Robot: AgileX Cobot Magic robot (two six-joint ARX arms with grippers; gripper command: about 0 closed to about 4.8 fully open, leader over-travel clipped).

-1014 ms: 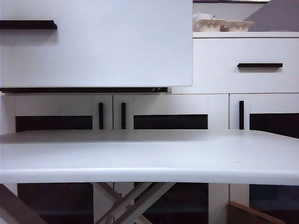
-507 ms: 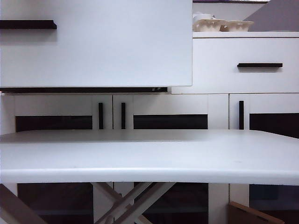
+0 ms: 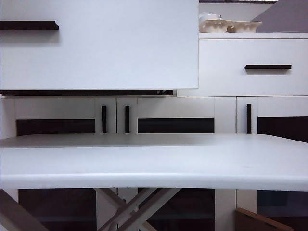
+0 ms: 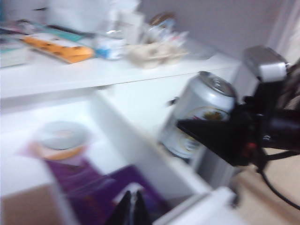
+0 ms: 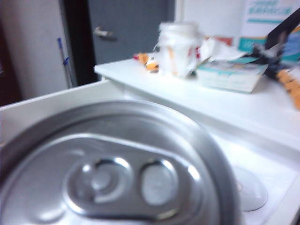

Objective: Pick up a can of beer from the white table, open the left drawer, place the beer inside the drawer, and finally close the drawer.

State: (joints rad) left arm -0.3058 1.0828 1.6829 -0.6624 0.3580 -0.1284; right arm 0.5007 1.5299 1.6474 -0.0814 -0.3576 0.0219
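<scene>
Beer can [image 4: 199,115] sits gripped in right claw [image 4: 220,136] beside the open left drawer [image 4: 140,145] — left claw [image 4: 131,213] shut, empty.

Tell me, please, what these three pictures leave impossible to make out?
- Exterior view: both arms and the can of beer are out of frame; the left drawer front hides its inside.
- Left wrist view: blur smears the can of beer label and the drawer's contents.
- Right wrist view: the can top fills the lower left of the frame, hiding the right gripper.
</scene>
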